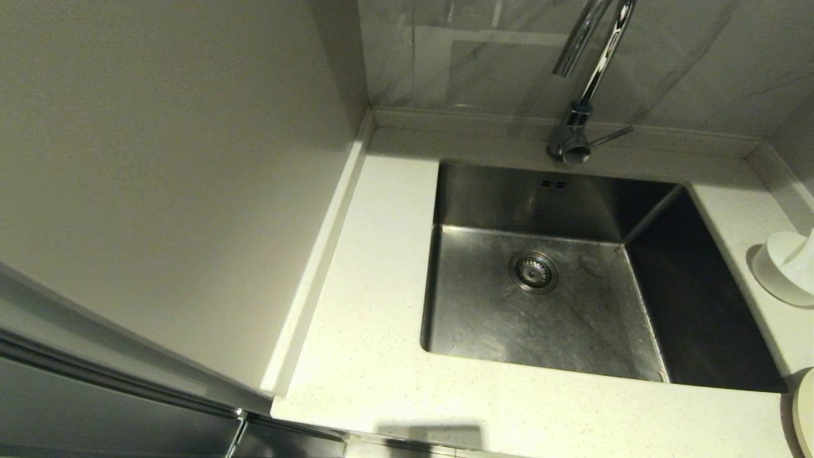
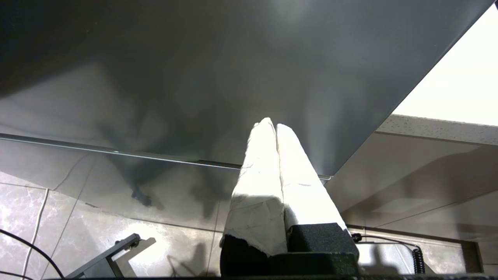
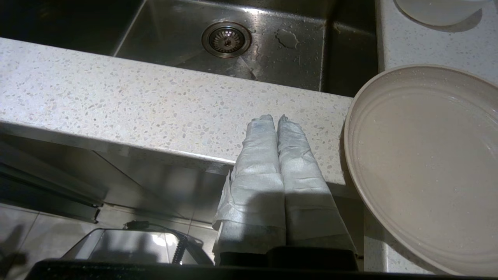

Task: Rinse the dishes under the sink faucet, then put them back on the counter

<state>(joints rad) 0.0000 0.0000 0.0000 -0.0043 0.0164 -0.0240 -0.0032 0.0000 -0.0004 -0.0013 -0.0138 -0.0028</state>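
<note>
Above the front edge of the counter (image 3: 155, 101), my right gripper (image 3: 277, 118) hung with its wrapped fingers pressed together and nothing between them. My left gripper (image 2: 271, 125) sat parked lower down, facing a dark cabinet panel (image 2: 194, 77), fingers likewise closed on nothing.

Dishes: the cream plate (image 3: 424, 163) lay flat on the counter at the near right corner of the sink (image 1: 540, 305), at about four o'clock from the drain (image 1: 533, 271). In the head view only a sliver of it showed. The white bowl (image 1: 783, 267) stood on the counter farther back, at roughly three o'clock from the drain, with what appeared to be the spoon (image 1: 805, 254) leaning in it; I could not confirm the spoon. The faucet (image 1: 582, 108) rose at twelve o'clock, no water running. Droplets marked the basin floor.

Handling judgement: the plate looked rigid, glazed and brittle, moderately heavy for its thin rim, and slippery if wet. Lying flat, it offered only the raised rim; I judged the near edge overhanging toward me the best hold, one finger above and one beneath. The bowl appeared lighter, best pinched across its wall.
</note>
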